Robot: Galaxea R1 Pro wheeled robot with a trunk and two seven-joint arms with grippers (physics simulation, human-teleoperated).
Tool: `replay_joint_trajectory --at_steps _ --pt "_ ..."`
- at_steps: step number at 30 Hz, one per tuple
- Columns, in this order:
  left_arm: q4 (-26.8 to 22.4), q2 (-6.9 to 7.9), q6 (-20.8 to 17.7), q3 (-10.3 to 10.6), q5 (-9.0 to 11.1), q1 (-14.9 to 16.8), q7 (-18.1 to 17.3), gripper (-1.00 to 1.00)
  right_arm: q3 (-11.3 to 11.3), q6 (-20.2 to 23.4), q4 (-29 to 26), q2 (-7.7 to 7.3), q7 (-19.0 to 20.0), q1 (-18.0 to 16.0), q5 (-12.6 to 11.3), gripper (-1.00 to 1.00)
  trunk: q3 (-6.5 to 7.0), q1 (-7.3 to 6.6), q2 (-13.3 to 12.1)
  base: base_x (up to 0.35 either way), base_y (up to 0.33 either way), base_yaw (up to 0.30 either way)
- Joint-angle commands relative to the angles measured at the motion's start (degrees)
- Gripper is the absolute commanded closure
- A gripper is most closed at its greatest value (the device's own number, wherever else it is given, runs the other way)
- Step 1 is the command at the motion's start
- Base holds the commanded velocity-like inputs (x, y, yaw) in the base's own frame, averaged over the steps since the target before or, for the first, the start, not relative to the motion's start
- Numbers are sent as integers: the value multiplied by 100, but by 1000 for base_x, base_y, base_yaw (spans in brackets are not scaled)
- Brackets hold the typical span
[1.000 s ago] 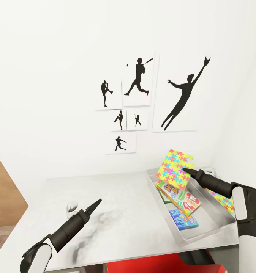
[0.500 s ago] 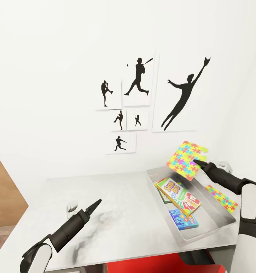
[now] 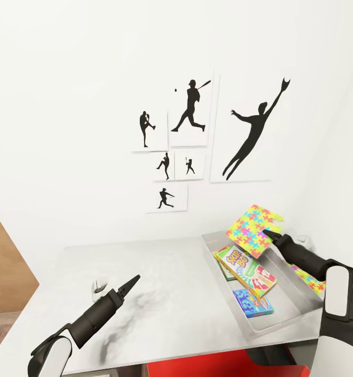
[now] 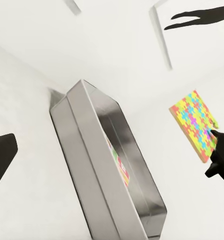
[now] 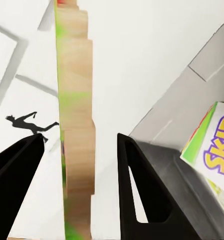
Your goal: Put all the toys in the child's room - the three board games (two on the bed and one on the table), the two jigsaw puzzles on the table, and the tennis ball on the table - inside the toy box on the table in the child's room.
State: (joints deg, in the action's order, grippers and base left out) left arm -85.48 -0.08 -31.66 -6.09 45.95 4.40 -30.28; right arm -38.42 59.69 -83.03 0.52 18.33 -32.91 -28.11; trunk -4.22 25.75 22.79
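My right gripper point(image 3: 265, 232) is shut on a jigsaw puzzle point(image 3: 251, 229), holding it tilted in the air above the far end of the toy box point(image 3: 210, 242). In the right wrist view the puzzle's wooden edge point(image 5: 77, 125) stands between the fingers. Inside the grey toy box lie board games: a yellow-green one point(image 3: 245, 266) on top of another, and a light blue one point(image 3: 253, 302). A second jigsaw puzzle point(image 3: 308, 278) rests along the box's right side, partly behind my right arm. My left gripper point(image 3: 133, 281) hovers open over the table point(image 3: 166, 272). The tennis ball and the bed are out of view.
A small white object point(image 3: 98, 286) sits on the table near my left gripper. Black sports silhouette pictures point(image 3: 208, 136) hang on the white wall behind. A red chair point(image 3: 213, 367) shows under the table's front edge, and a wooden panel point(image 3: 3, 262) at the left.
My right gripper carried the puzzle up and to the right, then came back down and left a little over the box. The left arm has not moved.
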Motion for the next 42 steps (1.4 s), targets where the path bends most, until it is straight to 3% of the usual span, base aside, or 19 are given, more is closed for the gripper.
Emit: replay_joint_trajectory --at_steps 1,5,6,10,13,15,22,28,42 --pt "0 -1 -42 -7 36 6 -4 -100 -22 31 11 57 63 0 31 100 -13 4 13 0 0 0" --pt "25 -2 -42 -11 36 7 -4 -100 -36 31 54 375 -68 26 15 100 -13 4 13 0 0 0" --pt "25 -2 -42 -11 36 7 -4 -100 -36 31 54 375 -68 26 15 100 -13 4 13 0 0 0" --pt "37 -1 -42 -14 36 8 -4 -100 -40 31 68 632 -413 23 10 100 -13 4 13 0 0 0" --pt "43 -1 -42 -14 36 8 -4 -100 -42 31 83 740 -711 -12 -14 100 -13 4 13 0 0 0" --pt "46 1 -42 -15 36 8 -4 -100 -50 31 113 792 -891 -46 -176 100 -13 4 13 0 0 0" --pt "50 2 -42 -15 36 8 -4 -100 -93 31 186 794 -1370 -209 -769 100 -13 4 13 0 0 0" --pt "100 1 -42 -15 36 8 -4 -100 -108 31 130 784 -1934 -383 -997 100 -13 4 13 0 0 0" --pt "175 -3 -42 -15 30 18 -4 -100 -200 31 189 781 -2280 -393 -1534 100 -13 4 13 0 0 0"
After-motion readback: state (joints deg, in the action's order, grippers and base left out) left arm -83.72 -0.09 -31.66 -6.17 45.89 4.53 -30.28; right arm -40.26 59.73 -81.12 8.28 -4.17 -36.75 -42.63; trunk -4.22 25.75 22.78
